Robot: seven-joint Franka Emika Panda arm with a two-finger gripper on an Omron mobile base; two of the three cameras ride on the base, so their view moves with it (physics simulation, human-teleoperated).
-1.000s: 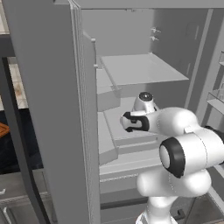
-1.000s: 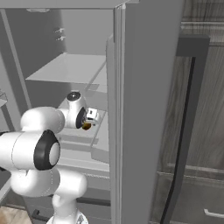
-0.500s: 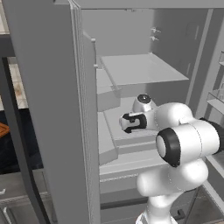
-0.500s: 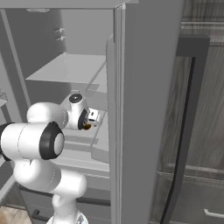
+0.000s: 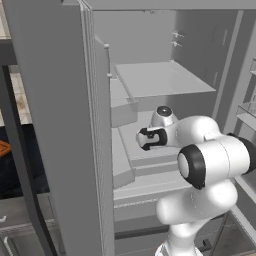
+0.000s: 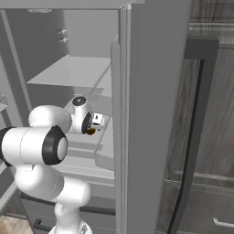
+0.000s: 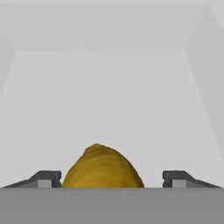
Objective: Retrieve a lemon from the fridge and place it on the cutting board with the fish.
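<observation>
The fridge point(image 5: 60, 125) stands open, and my arm reaches onto one of its pale grey shelves point(image 5: 131, 145). In the hand view the dull-yellow lemon point(image 7: 103, 168) lies on the shelf floor between my fingertips point(image 7: 46, 178). My gripper point(image 7: 111, 180) is open around it, with a clear gap on the right side. The gripper point(image 6: 94, 124) hovers just over the lemon point(image 6: 91, 132) in the right base view, and the hand point(image 5: 142, 139) points into the shelf in the left base view. An orange-brown corner of the cutting board point(image 5: 3, 148) peeks in at the far left. The fish is out of view.
The open fridge door point(image 6: 151, 114) stands close to the right of the hand, with its dark handle point(image 6: 189, 137) on the outer side. A wide upper shelf point(image 5: 160, 80) hangs above the hand. The shelf's side walls point(image 7: 205, 87) close in on both sides.
The hand has stayed over the lemon on the shelf. The arm's big elbow joint has swung in closer behind the hand.
</observation>
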